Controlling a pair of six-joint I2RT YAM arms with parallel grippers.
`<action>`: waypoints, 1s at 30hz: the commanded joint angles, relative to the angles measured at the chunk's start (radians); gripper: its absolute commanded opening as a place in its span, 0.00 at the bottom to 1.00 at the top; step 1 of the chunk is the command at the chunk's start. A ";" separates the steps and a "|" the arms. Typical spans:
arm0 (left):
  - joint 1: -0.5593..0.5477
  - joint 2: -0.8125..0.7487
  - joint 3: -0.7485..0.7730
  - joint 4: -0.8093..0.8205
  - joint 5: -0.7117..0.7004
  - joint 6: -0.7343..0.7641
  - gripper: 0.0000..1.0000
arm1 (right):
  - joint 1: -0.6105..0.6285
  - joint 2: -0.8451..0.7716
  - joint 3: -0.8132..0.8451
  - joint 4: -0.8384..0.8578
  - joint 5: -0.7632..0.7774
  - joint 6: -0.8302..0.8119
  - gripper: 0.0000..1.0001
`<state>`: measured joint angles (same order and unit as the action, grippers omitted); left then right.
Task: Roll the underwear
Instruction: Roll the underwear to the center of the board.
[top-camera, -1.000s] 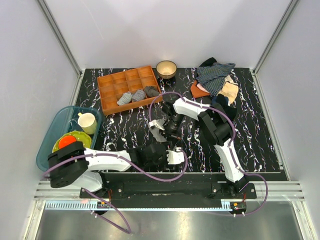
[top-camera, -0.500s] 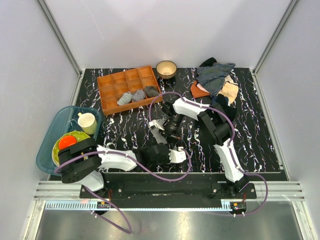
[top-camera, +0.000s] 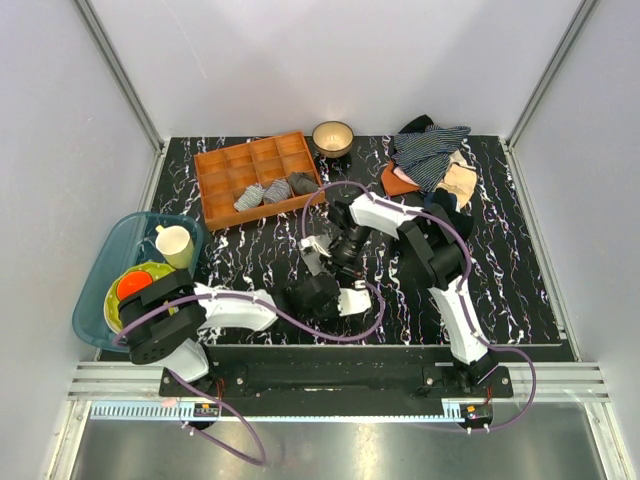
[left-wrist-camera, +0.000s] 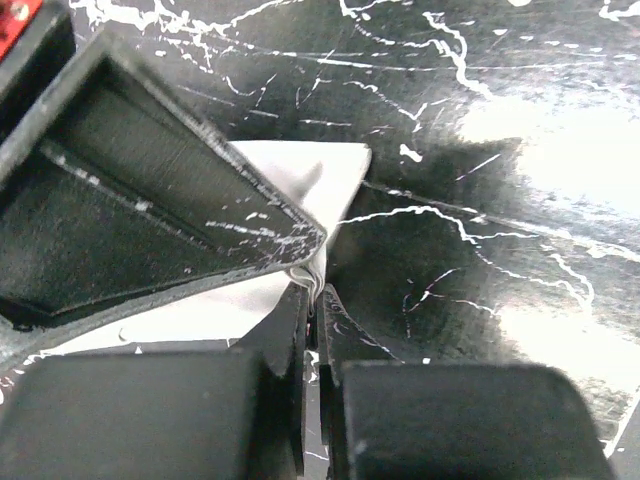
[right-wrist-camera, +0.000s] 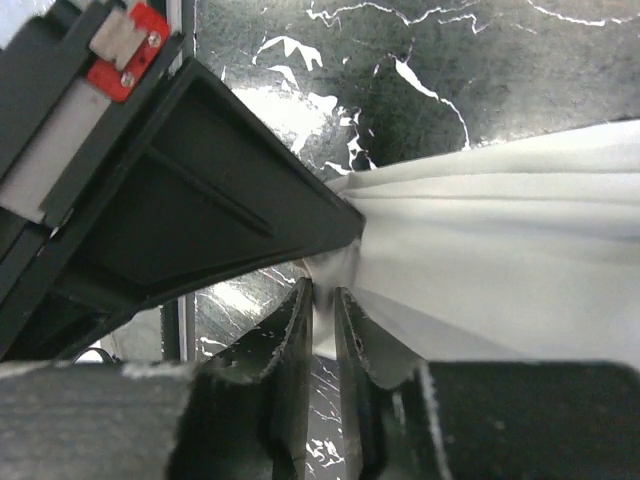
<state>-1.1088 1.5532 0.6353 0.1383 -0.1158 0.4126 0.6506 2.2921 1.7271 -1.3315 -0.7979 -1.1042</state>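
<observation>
Left wrist view: left gripper (left-wrist-camera: 313, 300) jaws almost closed, nipping a fold of the underwear (left-wrist-camera: 305, 175). The cloth spreads left of the jaws, one corner pointing ahead and right over the black marbled table (left-wrist-camera: 480, 270). Right wrist view: right gripper (right-wrist-camera: 325, 295) jaws narrow, pinching the bunched end. The long axis runs rightward from the jaws.

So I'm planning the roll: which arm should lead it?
Probably right: the right arm pinches a bunched edge of the underwear, cloth spreading wide beside its jaws; the left arm pinches only a corner.
</observation>
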 joint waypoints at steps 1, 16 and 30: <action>0.064 -0.031 0.046 -0.058 0.181 -0.058 0.00 | -0.041 -0.086 -0.020 0.038 -0.049 0.026 0.29; 0.351 0.054 0.178 -0.224 0.649 -0.184 0.00 | -0.236 -0.390 -0.207 0.270 -0.029 0.116 0.36; 0.555 0.317 0.296 -0.253 0.927 -0.491 0.00 | -0.131 -0.744 -0.633 0.512 -0.072 -0.186 0.33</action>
<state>-0.6022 1.7992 0.9108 -0.1120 0.7227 0.0322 0.4286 1.6344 1.1801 -0.9478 -0.8585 -1.1488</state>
